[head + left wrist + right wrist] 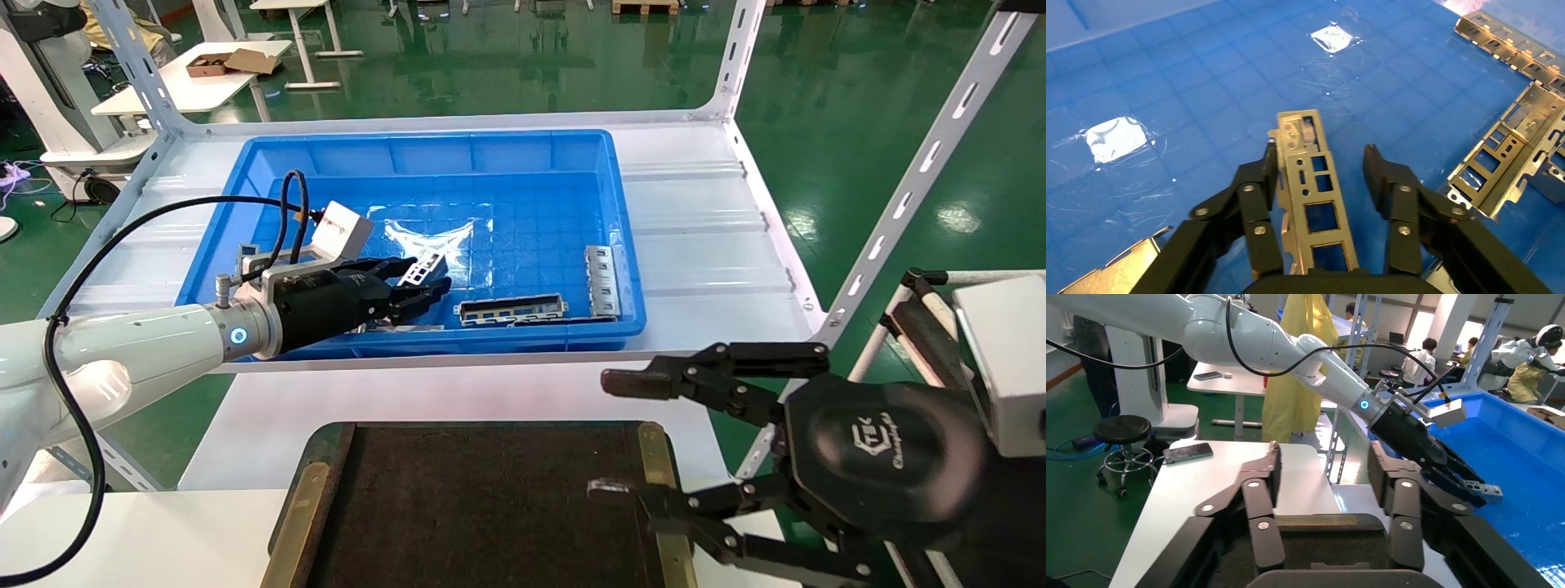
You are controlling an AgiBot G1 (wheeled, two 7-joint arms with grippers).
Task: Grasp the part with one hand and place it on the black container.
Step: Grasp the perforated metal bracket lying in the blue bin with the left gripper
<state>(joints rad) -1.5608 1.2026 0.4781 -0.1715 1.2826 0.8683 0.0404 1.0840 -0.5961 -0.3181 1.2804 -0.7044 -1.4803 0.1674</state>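
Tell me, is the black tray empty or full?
Empty where visible: the black container shows only bare dark surface, though its near end is cut off. The part sits between the left gripper's open fingers.

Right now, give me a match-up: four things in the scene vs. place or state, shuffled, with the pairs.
1 part
2 black container
3 right end effector
4 blue bin

A open, at the container's right edge
B holds loose metal pieces
C between the fingers of the left end effector
D in front of the bin, nearest the robot

Pairs: 1-C, 2-D, 3-A, 4-B
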